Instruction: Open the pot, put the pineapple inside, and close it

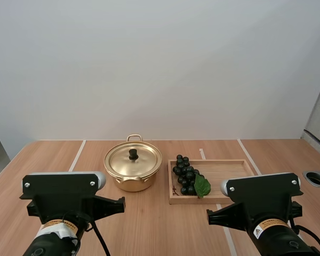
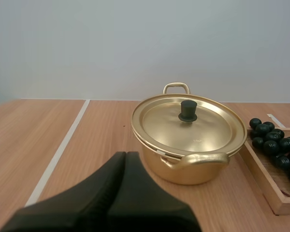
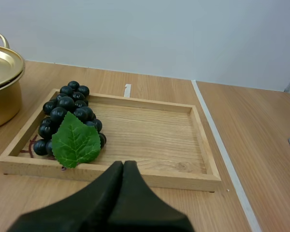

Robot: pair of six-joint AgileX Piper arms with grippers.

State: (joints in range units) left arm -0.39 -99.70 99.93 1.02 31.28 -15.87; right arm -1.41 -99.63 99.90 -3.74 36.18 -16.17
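A gold pot [image 1: 133, 169] [image 2: 188, 154] stands on the table with its lid [image 2: 188, 126] on, a black knob [image 2: 187, 110] at the lid's centre. To its right a bunch of dark grapes [image 1: 185, 175] [image 3: 67, 116] with a green leaf [image 3: 75, 140] lies in the left end of a wooden tray [image 1: 229, 170] [image 3: 150, 140]. No pineapple is in sight. My left gripper [image 2: 124, 159] is shut, a short way in front of the pot. My right gripper [image 3: 123, 169] is shut, just before the tray's near rim.
White tape lines [image 1: 77, 154] run across the wooden table. A round grey opening [image 1: 317, 178] sits at the table's right edge. The tray's right half is bare wood.
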